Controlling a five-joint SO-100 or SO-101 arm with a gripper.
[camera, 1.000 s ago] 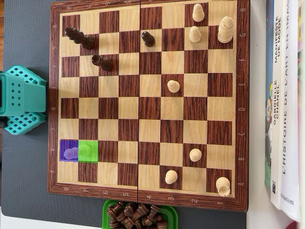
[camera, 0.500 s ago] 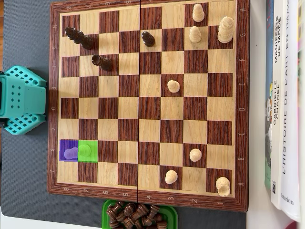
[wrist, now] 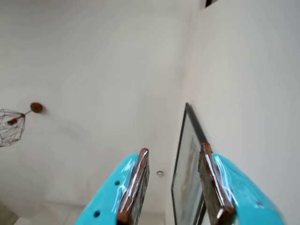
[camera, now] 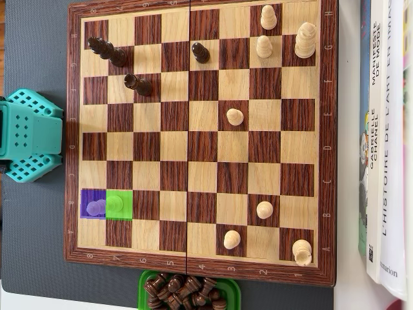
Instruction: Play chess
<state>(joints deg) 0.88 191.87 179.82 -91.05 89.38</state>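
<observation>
The wooden chessboard (camera: 200, 271) fills the overhead view. Three dark pieces stand at its upper left, among them one (camera: 139, 84) and one (camera: 200, 51). Several light pieces stand on the right half, such as one (camera: 235, 117) near the middle. A purple-tinted square (camera: 86, 197) and a green-tinted square (camera: 126, 213) at the lower left lie side by side, with a piece on the green one. In the wrist view my teal gripper (wrist: 174, 149) points up at the ceiling, open and empty, with brown pads (wrist: 136, 183). A teal part of the arm (camera: 29, 135) sits left of the board.
A green tray (camera: 146, 279) with several captured dark pieces lies below the board. Books (camera: 384, 142) lie along the board's right edge. The wrist view shows a ceiling lamp (wrist: 11, 125) and a framed picture (wrist: 185, 178) on the wall.
</observation>
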